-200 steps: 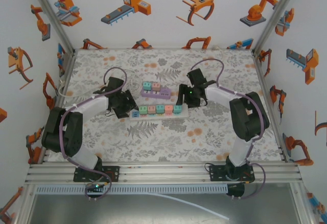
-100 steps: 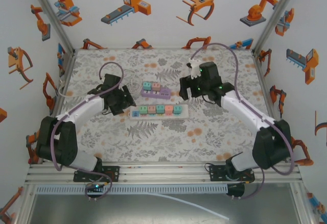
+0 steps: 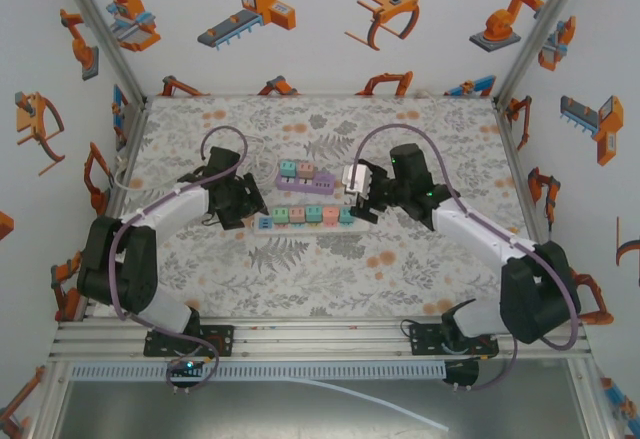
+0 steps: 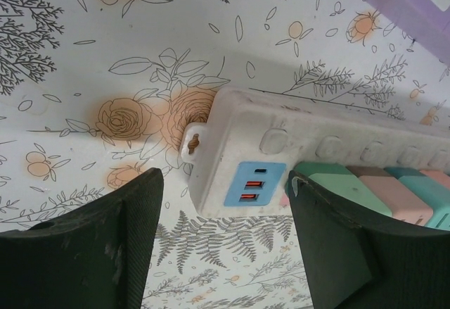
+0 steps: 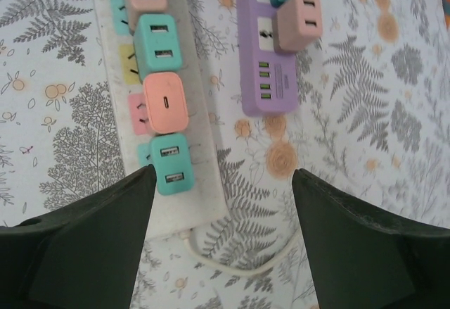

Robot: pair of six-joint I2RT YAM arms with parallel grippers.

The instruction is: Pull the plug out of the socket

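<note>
Floral worktop [image 3: 300, 279]. White power strip [image 3: 310, 217] lies at its centre, coloured plugs seated. Left gripper [image 4: 223, 186] open, straddling the strip's USB end; best clamp there to brace. Right gripper [image 5: 223, 175] open above the cable end; centre on teal plug [image 5: 171, 162], pull straight out.

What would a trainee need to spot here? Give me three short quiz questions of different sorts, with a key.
1. True or false: the right gripper is shut on something.
2. The left gripper is open at the white strip's end. The USB panel there is: A blue, B red, C green.
3. Fill in: on the white strip, the plug nearest the right gripper is coloured ____.
Key: 1 false, it is open; 2 A; 3 teal.
</note>
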